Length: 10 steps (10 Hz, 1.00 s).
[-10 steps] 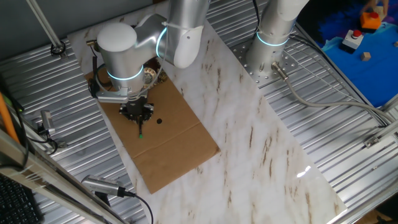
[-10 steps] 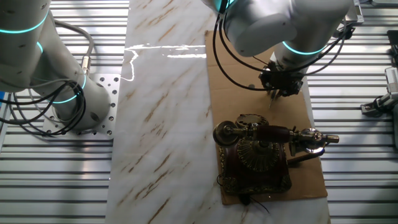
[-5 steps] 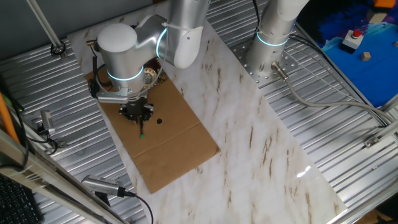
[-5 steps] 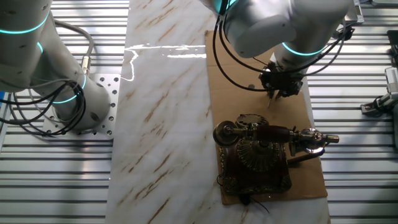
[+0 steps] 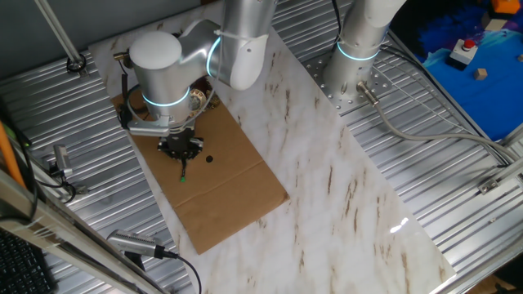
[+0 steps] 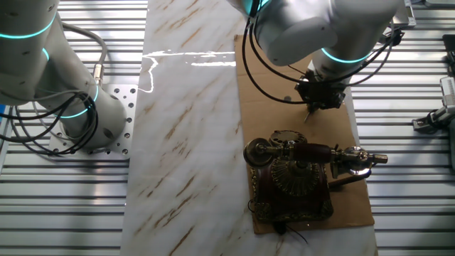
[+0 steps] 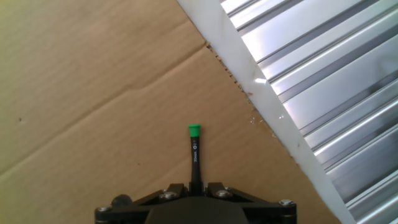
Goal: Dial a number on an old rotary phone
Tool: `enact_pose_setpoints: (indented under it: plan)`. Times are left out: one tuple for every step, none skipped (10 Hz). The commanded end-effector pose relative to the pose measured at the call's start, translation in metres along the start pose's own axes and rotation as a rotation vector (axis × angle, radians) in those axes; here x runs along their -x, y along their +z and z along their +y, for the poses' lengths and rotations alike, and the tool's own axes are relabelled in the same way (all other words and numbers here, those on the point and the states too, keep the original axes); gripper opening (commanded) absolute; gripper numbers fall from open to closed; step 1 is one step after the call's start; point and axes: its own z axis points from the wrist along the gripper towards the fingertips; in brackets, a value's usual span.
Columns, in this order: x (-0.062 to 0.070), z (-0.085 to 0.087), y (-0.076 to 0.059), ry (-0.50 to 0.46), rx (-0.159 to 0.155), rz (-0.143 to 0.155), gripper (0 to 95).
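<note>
The gripper (image 7: 196, 185) at the bottom centre of the hand view is clamped on a thin black stick (image 7: 194, 155) whose green tip (image 7: 194, 129) points up the frame over bare cardboard (image 7: 93, 81). In the other fixed view, the gripper (image 6: 318, 99) hangs in the upper right of the frame above the cardboard sheet (image 6: 263, 107), with the stick (image 6: 308, 114) angled down toward it. The old rotary phone (image 6: 295, 174) sits lower in that frame, near the sheet's bottom edge, its brass-ended handset (image 6: 313, 153) lying across the top, apart from the stick. In one fixed view the arm hides most of the phone (image 5: 196, 98) at upper left.
</note>
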Motion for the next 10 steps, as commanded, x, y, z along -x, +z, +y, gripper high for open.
enact_pose_setpoints:
  plan:
    - [0.000,0.000,0.000,-0.001,0.004,-0.003,0.0]
    - [0.000,0.001,-0.002,-0.006,0.005,-0.004,0.0]
    - [0.000,0.001,-0.003,-0.007,0.006,-0.005,0.0]
    - [0.000,0.001,-0.006,-0.005,0.009,-0.010,0.0]
    - [-0.002,0.000,-0.010,-0.006,0.012,-0.015,0.0]
    - [-0.005,-0.003,-0.016,-0.013,0.014,-0.015,0.0]
    - [-0.008,-0.005,-0.020,-0.019,0.017,-0.018,0.0]
    - [-0.016,-0.011,-0.027,-0.032,0.027,-0.027,0.0]
    - [-0.023,-0.018,-0.033,-0.037,0.038,-0.038,0.0]
    - [-0.028,-0.021,-0.037,-0.038,0.041,-0.037,0.0]
